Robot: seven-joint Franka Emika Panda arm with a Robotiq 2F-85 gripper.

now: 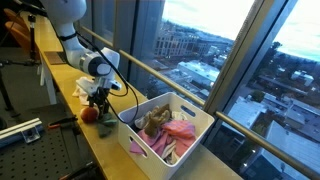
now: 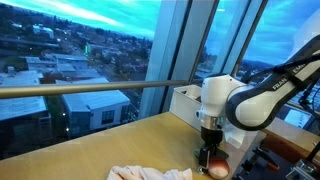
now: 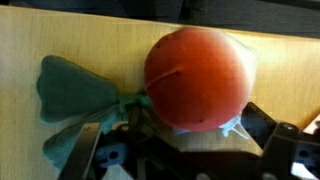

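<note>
A red round plush toy [image 3: 197,78] with green cloth leaves [image 3: 70,95] lies on the wooden counter [image 3: 60,35]. In the wrist view it fills the middle, just ahead of my gripper [image 3: 185,152]. The jaws stand wide apart, one finger at the lower left [image 3: 85,150] and one at the lower right [image 3: 285,148], with nothing clamped between them. In both exterior views the gripper [image 1: 98,100] [image 2: 210,152] hangs straight down, just over the red toy [image 1: 90,115] [image 2: 217,170]. I cannot tell whether the fingers touch it.
A white basket [image 1: 200,118] full of pink and brown clothes stands on the counter beside the arm. A pale cloth [image 2: 150,173] lies near the counter's front edge. A window rail [image 2: 90,88] and glass run along the counter's far side.
</note>
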